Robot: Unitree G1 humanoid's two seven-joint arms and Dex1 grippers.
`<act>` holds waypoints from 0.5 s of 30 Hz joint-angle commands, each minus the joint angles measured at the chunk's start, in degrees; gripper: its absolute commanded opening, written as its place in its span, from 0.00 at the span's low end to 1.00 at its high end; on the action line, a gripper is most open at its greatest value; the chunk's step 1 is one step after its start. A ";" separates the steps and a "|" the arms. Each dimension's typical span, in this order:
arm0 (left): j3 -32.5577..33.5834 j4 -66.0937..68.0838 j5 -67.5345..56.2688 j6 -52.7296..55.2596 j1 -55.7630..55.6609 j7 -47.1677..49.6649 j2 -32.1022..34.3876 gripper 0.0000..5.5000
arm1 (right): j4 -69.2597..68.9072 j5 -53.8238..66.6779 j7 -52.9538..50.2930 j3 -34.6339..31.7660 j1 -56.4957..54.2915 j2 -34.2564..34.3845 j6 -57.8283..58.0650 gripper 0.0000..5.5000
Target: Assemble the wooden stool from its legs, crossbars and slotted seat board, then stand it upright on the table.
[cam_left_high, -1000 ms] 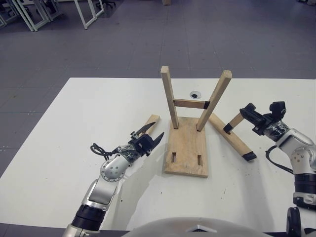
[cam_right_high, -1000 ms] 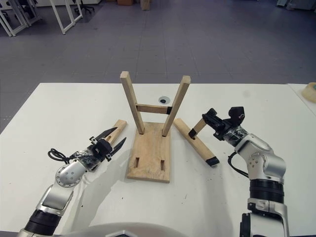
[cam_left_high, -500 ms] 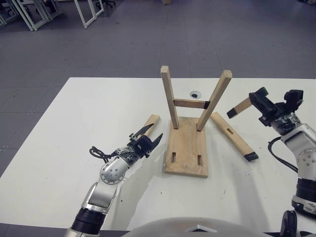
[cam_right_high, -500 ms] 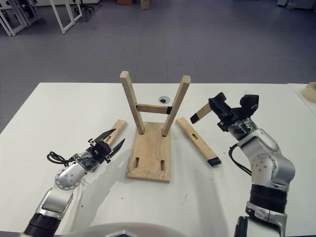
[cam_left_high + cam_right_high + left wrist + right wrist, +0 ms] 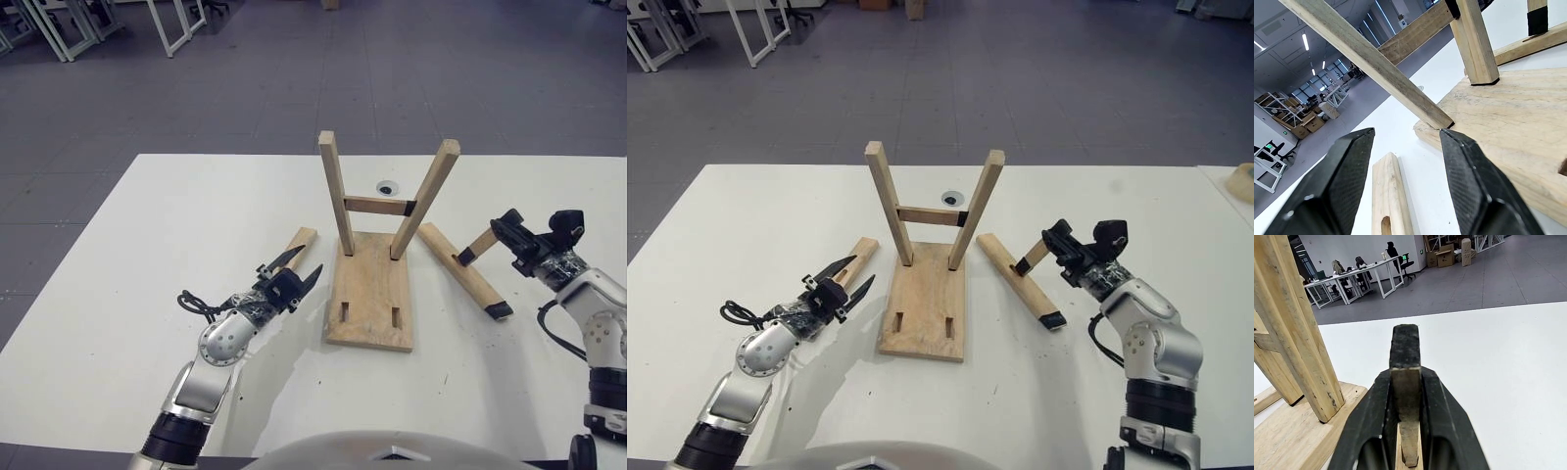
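Note:
The slotted seat board (image 5: 370, 294) lies flat on the white table (image 5: 176, 215). Two legs (image 5: 336, 193) stand in its far slots, joined by a crossbar (image 5: 377, 206). Left of the board lies a loose leg (image 5: 299, 243), and my left gripper (image 5: 294, 264) hovers open just in front of it, the leg's end (image 5: 1392, 196) below and beyond its spread fingers (image 5: 1347, 181). A second loose leg (image 5: 458, 269) with a black end rests right of the board. My right gripper (image 5: 505, 233) is shut on a short crossbar (image 5: 1404, 382), whose black tip (image 5: 462, 257) hangs at that leg.
A small round hole (image 5: 388, 186) sits in the table behind the standing legs. A pale object (image 5: 1244, 181) lies at the far right table edge. The two near slots (image 5: 370, 313) in the board are vacant. White tabletop stretches wide on the left.
My right gripper lifted the crossbar up and away half a second ago, and has now lowered it back beside the right loose leg. The left arm has barely moved.

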 commanded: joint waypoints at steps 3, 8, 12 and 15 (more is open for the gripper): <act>0.21 -0.29 0.39 1.05 -0.51 0.01 0.09 0.45 | 0.31 -0.59 0.22 0.74 -1.28 0.26 -0.39 0.07; 0.13 -0.20 0.35 0.97 -0.42 -0.03 0.07 0.45 | -2.28 0.70 -0.06 0.57 -1.20 0.28 0.22 0.07; 0.21 -0.14 0.34 1.01 -0.48 0.04 0.05 0.45 | -1.05 -0.75 0.06 2.11 -0.97 0.67 -0.40 0.07; 0.23 -0.16 0.32 1.07 -0.41 0.03 0.06 0.45 | 1.74 -2.38 0.35 2.86 -1.63 0.63 -1.65 0.07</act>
